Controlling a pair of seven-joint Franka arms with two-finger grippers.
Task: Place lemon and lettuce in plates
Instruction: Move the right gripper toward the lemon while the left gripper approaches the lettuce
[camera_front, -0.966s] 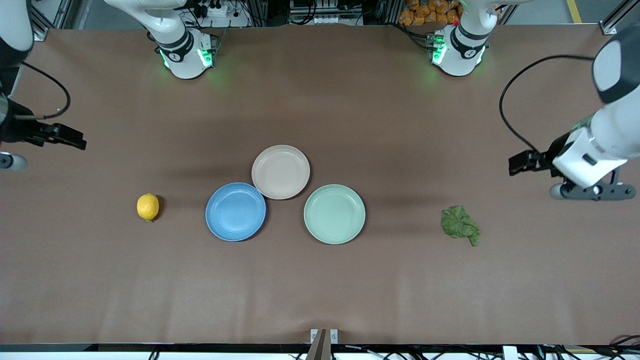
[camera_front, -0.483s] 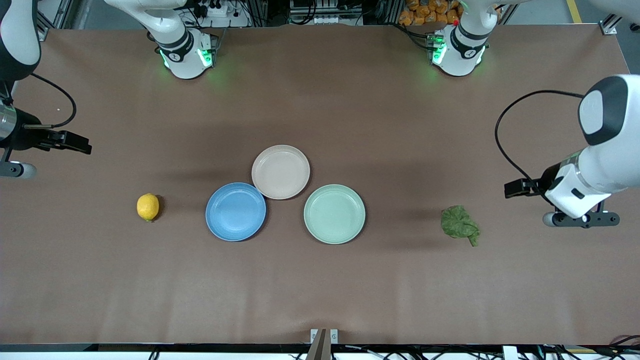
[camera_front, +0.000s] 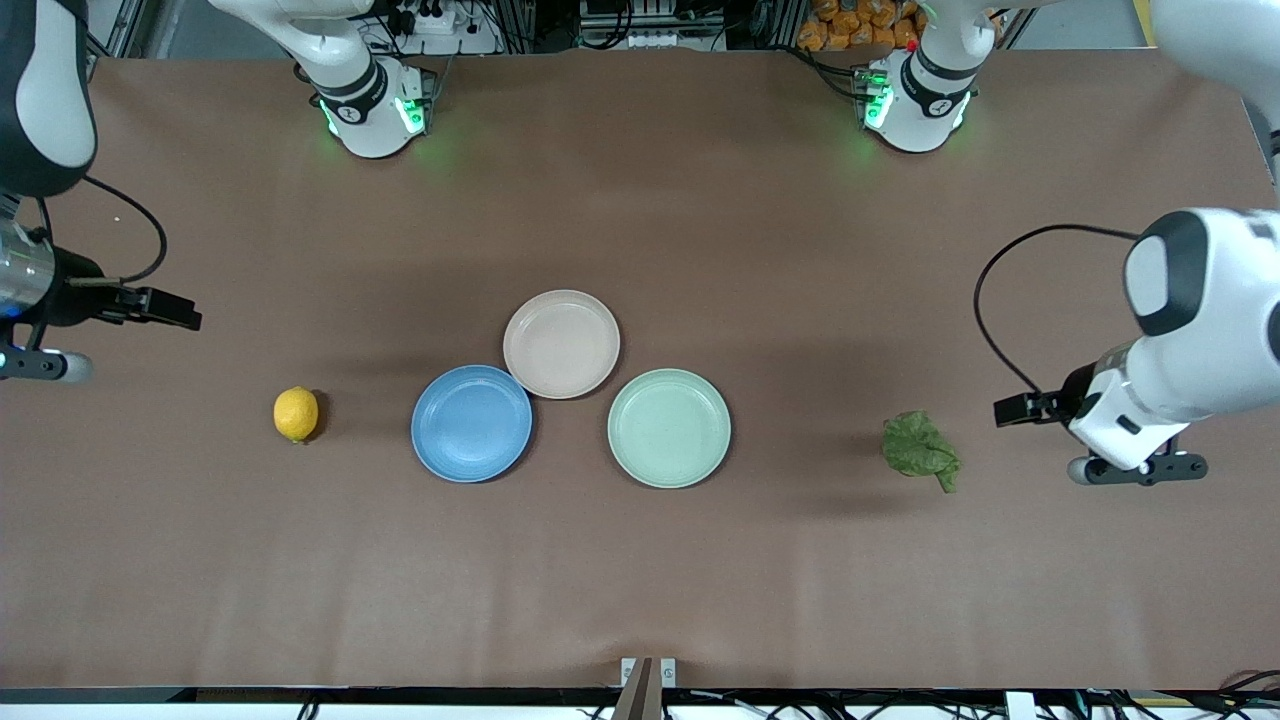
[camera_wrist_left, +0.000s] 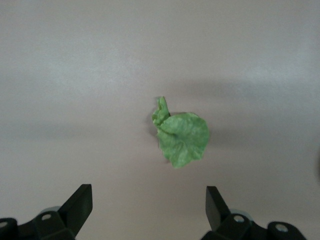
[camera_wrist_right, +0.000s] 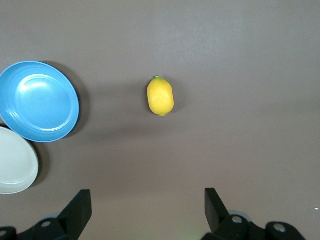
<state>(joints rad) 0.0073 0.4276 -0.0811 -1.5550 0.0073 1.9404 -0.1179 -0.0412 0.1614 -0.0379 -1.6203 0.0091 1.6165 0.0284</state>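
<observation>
The yellow lemon lies on the brown table toward the right arm's end. Beside it sit the blue plate and the beige-pink plate, both empty. The dark green lettuce lies flat toward the left arm's end. My left gripper hangs open over bare table beside the lettuce, holding nothing. My right gripper hangs open over bare table at the right arm's end, apart from the lemon.
A pale mint-green plate, also empty, sits between the blue plate and the lettuce. The three plates nearly touch in a cluster at mid-table. Both arm bases stand along the table's edge farthest from the front camera.
The left arm has swung down toward the front camera and closer to the lettuce. The right arm has shifted a little toward the lemon. Nothing on the table has moved.
</observation>
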